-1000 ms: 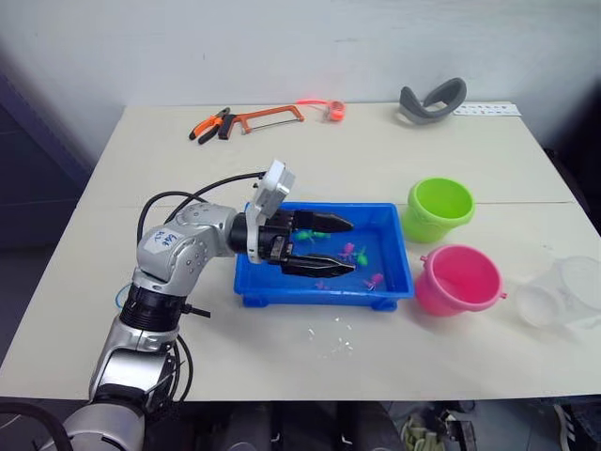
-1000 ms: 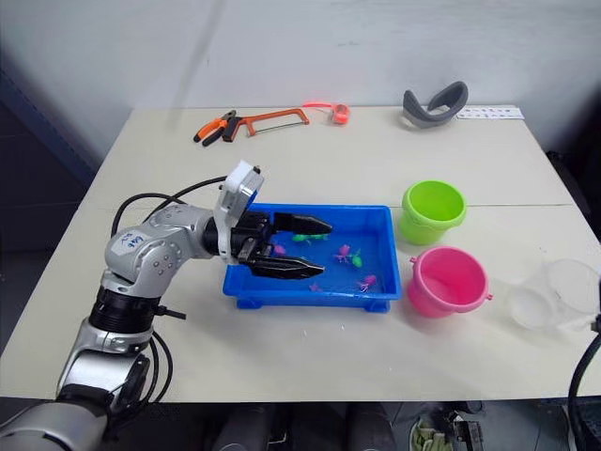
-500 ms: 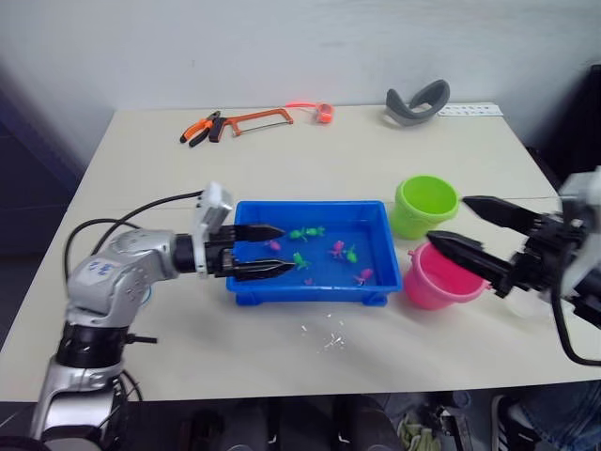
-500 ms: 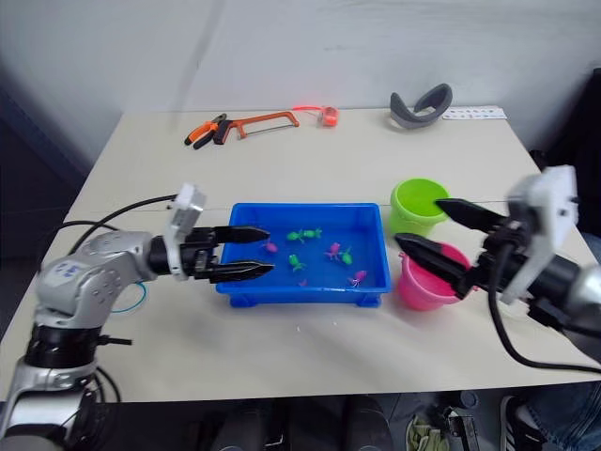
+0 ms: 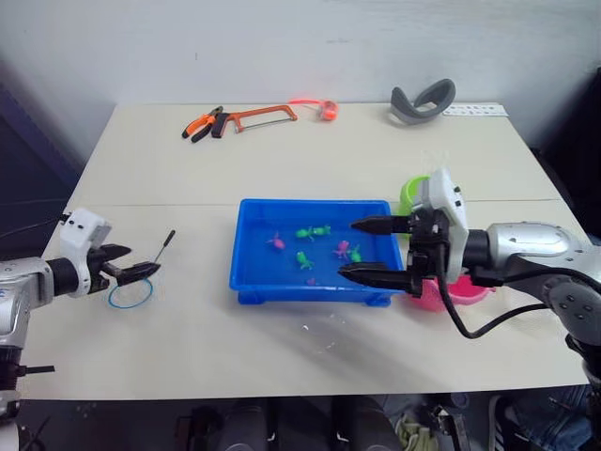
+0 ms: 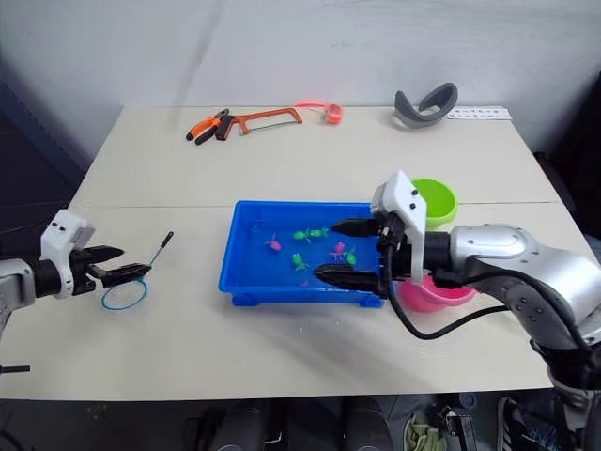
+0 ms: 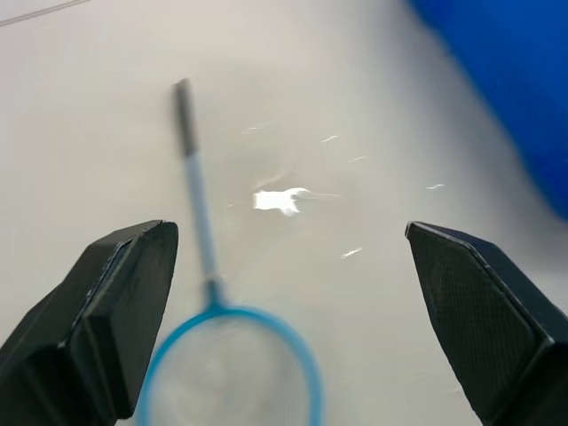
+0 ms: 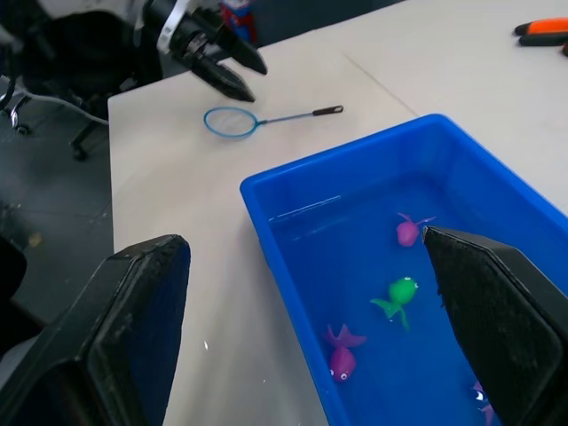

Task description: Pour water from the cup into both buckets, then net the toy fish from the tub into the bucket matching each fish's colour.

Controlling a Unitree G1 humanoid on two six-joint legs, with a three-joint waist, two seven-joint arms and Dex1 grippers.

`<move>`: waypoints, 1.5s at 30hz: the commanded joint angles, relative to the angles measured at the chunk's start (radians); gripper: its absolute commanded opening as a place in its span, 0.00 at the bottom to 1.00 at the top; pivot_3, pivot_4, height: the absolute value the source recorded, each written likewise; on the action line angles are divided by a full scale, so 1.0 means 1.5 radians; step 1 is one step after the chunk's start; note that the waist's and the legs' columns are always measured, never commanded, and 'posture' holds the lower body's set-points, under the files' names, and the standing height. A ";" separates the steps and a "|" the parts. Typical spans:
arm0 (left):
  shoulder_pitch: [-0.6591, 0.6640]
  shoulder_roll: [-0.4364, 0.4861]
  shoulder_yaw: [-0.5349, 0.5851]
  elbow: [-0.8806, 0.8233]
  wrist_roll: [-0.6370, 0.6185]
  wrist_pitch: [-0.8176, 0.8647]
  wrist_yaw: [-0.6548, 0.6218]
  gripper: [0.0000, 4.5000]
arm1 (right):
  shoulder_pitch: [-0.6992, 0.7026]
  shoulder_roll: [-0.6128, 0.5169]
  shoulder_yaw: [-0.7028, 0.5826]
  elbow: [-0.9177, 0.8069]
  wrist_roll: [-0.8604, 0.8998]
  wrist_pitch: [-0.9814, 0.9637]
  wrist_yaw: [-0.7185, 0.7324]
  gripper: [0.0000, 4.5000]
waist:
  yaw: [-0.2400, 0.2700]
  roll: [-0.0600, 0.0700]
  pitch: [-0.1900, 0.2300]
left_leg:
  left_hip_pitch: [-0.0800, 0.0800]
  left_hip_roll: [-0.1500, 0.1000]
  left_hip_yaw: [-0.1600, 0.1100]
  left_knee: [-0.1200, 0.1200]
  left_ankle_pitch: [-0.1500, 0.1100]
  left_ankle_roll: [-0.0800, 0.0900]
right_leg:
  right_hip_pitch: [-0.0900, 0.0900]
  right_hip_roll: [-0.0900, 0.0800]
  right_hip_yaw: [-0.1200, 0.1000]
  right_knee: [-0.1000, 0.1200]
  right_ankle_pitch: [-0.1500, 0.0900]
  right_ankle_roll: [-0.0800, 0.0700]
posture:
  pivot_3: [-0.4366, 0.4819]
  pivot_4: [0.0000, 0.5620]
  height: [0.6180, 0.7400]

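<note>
On my far left, the left gripper (image 5: pixel 127 265) hangs open just above the net (image 5: pixel 138 285), whose blue hoop lies flat on the table (image 5: pixel 169 169) with its dark handle angled away toward the tub (image 5: pixel 246 274). I see bare tabletop between net and tub. The tub sits mid-table holding pink and green toy fish (image 5: pixel 305 244) in water, a few droplets (image 5: pixel 324 331) on the table near its front rim. My right gripper (image 5: pixel 376 250) reaches over the tub's right end, fingers spread wide, holding nothing. Behind its arm stand the green bucket (image 6: pixel 438 199) and pink bucket (image 6: pixel 427 296), close to the tub's right rim. A hacksaw (image 5: pixel 258 116) and pliers (image 5: pixel 204 125) lie along the far edge.
</note>
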 commanded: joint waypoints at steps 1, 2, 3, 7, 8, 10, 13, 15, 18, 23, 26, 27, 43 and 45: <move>-0.084 -0.019 -0.065 0.110 0.071 -0.038 0.012 1.00 | -0.013 0.014 -0.003 -0.015 -0.023 -0.006 0.020 0.99 | 0.001 0.000 0.000 | 0.000 0.000 0.000 0.000 0.000 0.000 | 0.000 0.000 0.000 0.000 0.000 0.000 | 0.48 0.27 1.00; -0.109 -0.027 -0.084 0.147 0.092 -0.051 0.015 1.00 | -0.013 0.020 -0.002 -0.018 -0.027 -0.004 0.019 0.99 | 0.001 -0.001 0.000 | 0.000 0.000 0.001 0.000 0.000 0.000 | 0.000 0.002 0.000 0.000 0.000 0.000 | 0.48 0.27 1.00; -0.127 -0.032 -0.097 0.178 0.108 -0.064 0.016 1.00 | -0.013 0.025 -0.002 -0.020 -0.031 -0.003 0.019 0.99 | 0.001 -0.001 -0.001 | -0.001 -0.001 0.001 0.001 0.000 0.000 | 0.000 0.003 0.000 0.001 0.000 0.001 | 0.48 0.27 1.00; -0.192 -0.056 -0.132 0.297 0.152 -0.097 0.021 1.00 | 0.003 0.045 -0.010 -0.040 -0.042 0.002 -0.002 0.99 | -0.005 -0.003 -0.001 | -0.003 0.000 0.002 0.002 0.000 0.001 | -0.002 0.004 0.000 0.002 0.001 0.002 | 0.48 0.27 1.00; -0.199 -0.059 -0.136 0.314 0.155 -0.096 0.013 1.00 | 0.007 0.048 -0.011 -0.046 -0.045 0.004 -0.009 0.99 | -0.007 -0.003 -0.001 | -0.006 0.001 0.001 0.003 0.000 0.001 | -0.004 0.005 0.000 0.002 0.001 0.002 | 0.48 0.27 1.00; -0.209 -0.062 -0.151 0.355 0.174 -0.114 0.002 1.00 | 0.013 0.057 -0.007 -0.060 -0.053 0.007 -0.027 0.99 | -0.007 -0.004 -0.002 | -0.008 0.002 0.003 0.006 0.000 0.001 | -0.006 0.007 0.001 0.003 0.001 0.002 | 0.48 0.27 1.00; -0.228 -0.073 -0.167 0.431 0.204 -0.156 0.005 1.00 | 0.021 0.070 -0.013 -0.083 -0.055 0.020 -0.056 0.99 | -0.007 -0.005 -0.002 | -0.007 0.002 0.004 0.007 -0.001 0.001 | -0.007 0.007 0.002 0.003 0.001 0.002 | 0.48 0.27 1.00; -0.244 -0.089 -0.165 0.475 0.209 -0.174 0.012 1.00 | 0.031 0.071 -0.025 -0.097 -0.050 0.026 -0.065 0.99 | -0.006 -0.005 -0.002 | -0.007 0.003 0.005 0.008 -0.001 0.001 | -0.007 0.007 0.003 0.006 0.001 0.002 | 0.48 0.27 1.00; -0.260 -0.106 -0.166 0.516 0.220 -0.199 0.008 0.87 | 0.041 0.068 -0.036 -0.112 -0.050 0.033 -0.073 1.00 | -0.006 -0.005 -0.002 | -0.006 0.002 0.005 0.008 -0.001 0.001 | -0.008 0.005 0.003 0.007 0.001 0.002 | 0.48 0.27 1.00; -0.275 -0.120 -0.167 0.553 0.235 -0.224 0.012 0.47 | 0.048 0.066 -0.052 -0.125 -0.050 0.040 -0.083 1.00 | -0.006 -0.004 -0.002 | -0.005 0.000 0.004 0.008 0.000 0.003 | -0.008 0.002 0.003 0.010 0.001 0.002 | 0.48 0.27 1.00; -0.287 -0.124 -0.165 0.564 0.239 -0.234 0.013 0.18 | 0.036 0.066 -0.056 -0.115 -0.053 0.044 -0.083 1.00 | -0.005 -0.004 -0.002 | -0.005 0.000 0.004 0.008 0.000 0.003 | -0.008 0.001 0.003 0.010 0.001 0.002 | 0.48 0.27 1.00; -0.294 -0.124 -0.162 0.567 0.239 -0.238 0.014 0.11 | 0.030 0.065 -0.059 -0.111 -0.050 0.048 -0.084 1.00 | -0.005 -0.004 -0.002 | -0.005 0.000 0.004 0.008 0.000 0.003 | -0.008 0.001 0.003 0.010 0.001 0.002 | 0.48 0.27 1.00; -0.303 -0.069 -0.185 0.012 0.052 -0.201 -0.417 0.01 | 0.016 0.033 -0.136 -0.091 0.042 0.107 -0.062 1.00 | -0.004 -0.010 -0.001 | -0.010 -0.001 0.004 0.010 0.001 0.004 | -0.010 0.001 0.001 0.011 0.002 0.003 | 0.48 0.27 1.00; -0.303 -0.074 -0.199 -0.044 0.038 -0.201 -0.448 0.01 | 0.008 0.028 -0.135 -0.087 0.045 0.111 -0.059 1.00 | -0.008 -0.010 -0.001 | -0.010 -0.001 0.005 0.010 0.000 0.004 | -0.010 0.001 0.000 0.010 0.002 0.003 | 0.48 0.27 1.00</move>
